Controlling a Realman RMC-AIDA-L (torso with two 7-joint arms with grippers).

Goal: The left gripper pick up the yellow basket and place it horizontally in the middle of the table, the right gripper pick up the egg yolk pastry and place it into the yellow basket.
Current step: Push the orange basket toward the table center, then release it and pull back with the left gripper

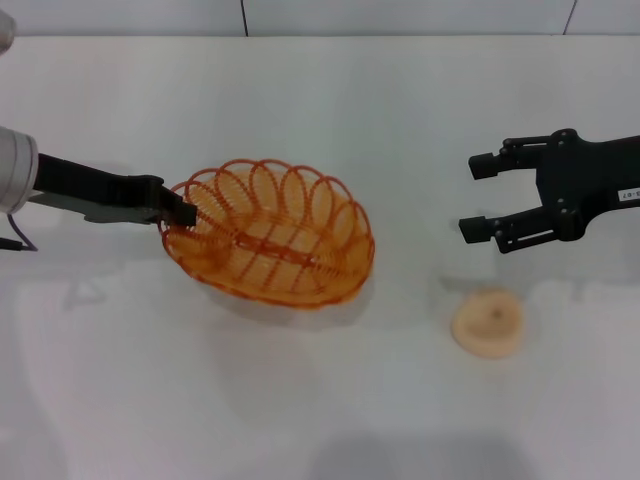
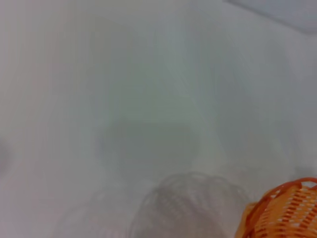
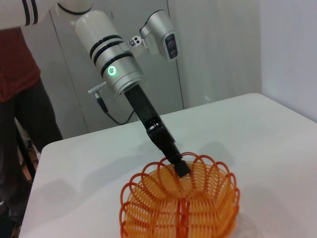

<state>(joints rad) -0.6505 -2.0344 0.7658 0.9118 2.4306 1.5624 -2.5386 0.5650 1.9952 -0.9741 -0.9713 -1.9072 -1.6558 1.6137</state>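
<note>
- The left gripper (image 1: 180, 212), a black two-pronged claw on a white-grey arm with a green ring light, has its prongs pinched on the looped rim at the left end of the yellow basket (image 1: 270, 235), an oval orange-yellow wire basket with a straight red-orange bar along its base.
- The basket sits near the middle of the plain white table (image 1: 320, 420), tilted, its far rim higher than its near rim; whether its base touches the tabletop cannot be told.
- The right gripper (image 1: 480, 198), a black claw bearing a small white label, hovers to the right with its prongs spread and holding nothing.
- The egg yolk pastry (image 1: 487, 323), a small round cream-beige puck with a dimpled top, lies on the table nearer than that claw, well apart from the basket.
- Risks, as I judge them: a thin rim hold could let the wire slip or the basket swing; releasing while tilted could leave it rocking or askew; the pastry could crumble under a hard squeeze.
</note>
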